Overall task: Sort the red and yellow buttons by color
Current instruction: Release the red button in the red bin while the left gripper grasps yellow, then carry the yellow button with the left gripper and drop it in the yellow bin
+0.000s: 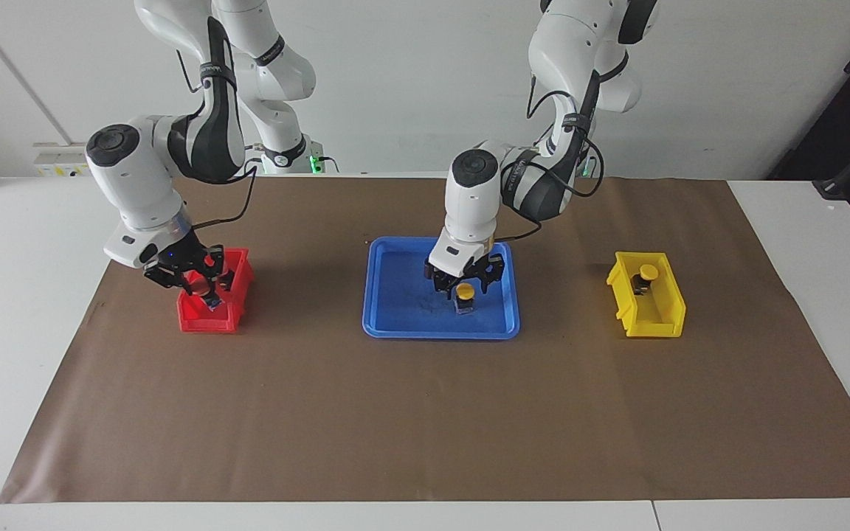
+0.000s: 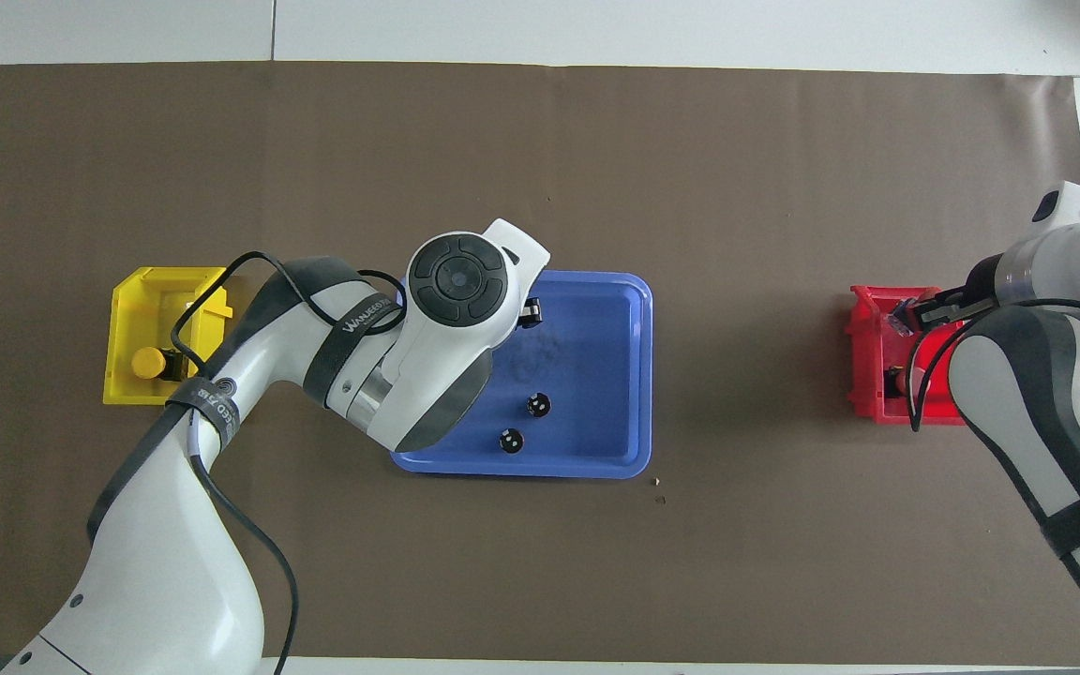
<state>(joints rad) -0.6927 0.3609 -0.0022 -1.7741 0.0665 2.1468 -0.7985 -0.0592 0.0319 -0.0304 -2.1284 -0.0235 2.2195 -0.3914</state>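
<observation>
Brown paper covers the counter (image 1: pixel 425 413). In the blue tray (image 1: pixel 395 317), the left end effector (image 1: pixel 463 284) hangs spread directly over a yellow button (image 1: pixel 465 296). The right end effector (image 1: pixel 196 284), its grip unreadable, hangs above the red bin (image 1: pixel 207 318). Another yellow button (image 1: pixel 646 274) lies in the yellow bin (image 1: pixel 650 321).

Two white arms with black joint bands and round dark end caps — loose black cables, grey lettering on straps, black grippers.
</observation>
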